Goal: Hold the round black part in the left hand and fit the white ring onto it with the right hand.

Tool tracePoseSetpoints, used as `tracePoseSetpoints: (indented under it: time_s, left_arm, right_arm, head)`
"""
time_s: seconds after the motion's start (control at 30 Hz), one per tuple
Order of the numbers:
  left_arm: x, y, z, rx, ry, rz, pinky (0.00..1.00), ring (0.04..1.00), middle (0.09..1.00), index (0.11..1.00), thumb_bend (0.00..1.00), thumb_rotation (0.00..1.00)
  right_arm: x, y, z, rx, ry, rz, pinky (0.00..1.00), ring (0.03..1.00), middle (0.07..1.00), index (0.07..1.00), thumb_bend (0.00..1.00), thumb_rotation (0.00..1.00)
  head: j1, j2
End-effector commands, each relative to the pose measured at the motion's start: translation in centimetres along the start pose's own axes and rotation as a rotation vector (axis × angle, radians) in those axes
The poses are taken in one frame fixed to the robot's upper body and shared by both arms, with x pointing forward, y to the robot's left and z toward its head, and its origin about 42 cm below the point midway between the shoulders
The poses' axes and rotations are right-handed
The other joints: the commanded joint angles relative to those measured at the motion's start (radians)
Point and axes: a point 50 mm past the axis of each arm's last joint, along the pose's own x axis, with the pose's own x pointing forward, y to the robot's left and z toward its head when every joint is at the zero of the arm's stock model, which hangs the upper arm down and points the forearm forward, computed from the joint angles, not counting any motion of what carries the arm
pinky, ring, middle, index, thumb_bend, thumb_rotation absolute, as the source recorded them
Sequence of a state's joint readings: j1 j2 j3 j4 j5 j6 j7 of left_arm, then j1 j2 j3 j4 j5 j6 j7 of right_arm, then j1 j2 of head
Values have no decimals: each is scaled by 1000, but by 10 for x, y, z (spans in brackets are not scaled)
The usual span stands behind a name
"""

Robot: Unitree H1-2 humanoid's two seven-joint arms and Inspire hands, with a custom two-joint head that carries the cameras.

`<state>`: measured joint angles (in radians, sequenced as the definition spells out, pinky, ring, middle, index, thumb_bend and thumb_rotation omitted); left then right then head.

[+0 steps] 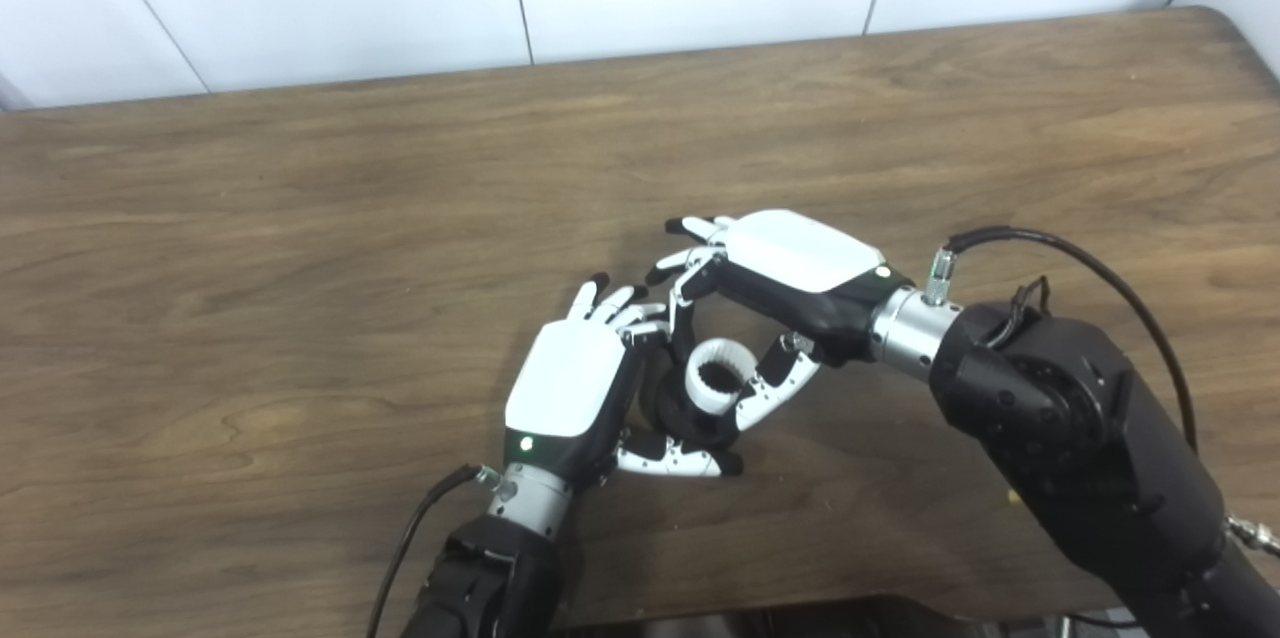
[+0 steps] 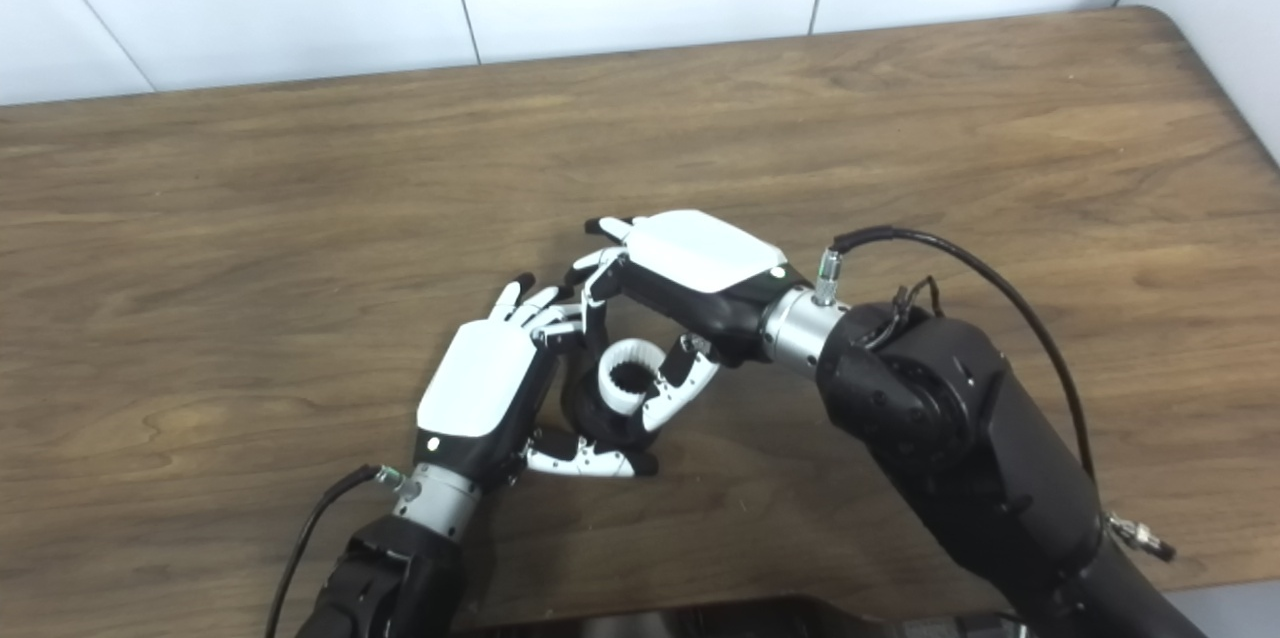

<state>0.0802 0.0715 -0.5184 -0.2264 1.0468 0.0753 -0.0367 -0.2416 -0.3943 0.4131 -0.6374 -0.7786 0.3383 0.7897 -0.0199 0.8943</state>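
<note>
Wooden table (image 1: 300, 218) under both arms. Left hand (image 1: 570, 383) is wrapped round the black part (image 1: 672, 408) near the front edge — fingers clamped on it. Right hand (image 1: 790, 268) pinches the white ring (image 1: 718, 376), finger and thumb either side. Ring sits on the part's top, opening facing up — seating looks partial; press straight down along that axis.

The table (image 1: 300, 248) is matt brown wood with visible grain. Both hands, left (image 1: 575, 388) and right (image 1: 790, 268), have glossy white plastic shells, black bodies, bare metal wrists. The ring (image 1: 718, 376) looks ridged white plastic.
</note>
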Motion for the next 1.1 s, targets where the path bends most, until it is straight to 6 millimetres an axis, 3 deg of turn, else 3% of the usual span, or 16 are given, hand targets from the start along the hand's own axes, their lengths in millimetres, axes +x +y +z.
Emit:
tracePoseSetpoints:
  time_s: [0.0, 1.07]
  left_arm:
    - [2, 3, 5, 8, -15, 3, 1000, 901, 786, 482, 525, 56]
    - [6, 2, 7, 11, -25, 11, 1000, 900, 785, 482, 524, 56]
  right_arm:
    - [1, -7, 4, -34, -24, -43, 1000, 1000, 859, 483, 524, 134]
    - [6, -11, 6, -27, -33, -61, 1000, 1000, 855, 483, 524, 133]
  head:
    - [-1, 1]
    - [2, 2]
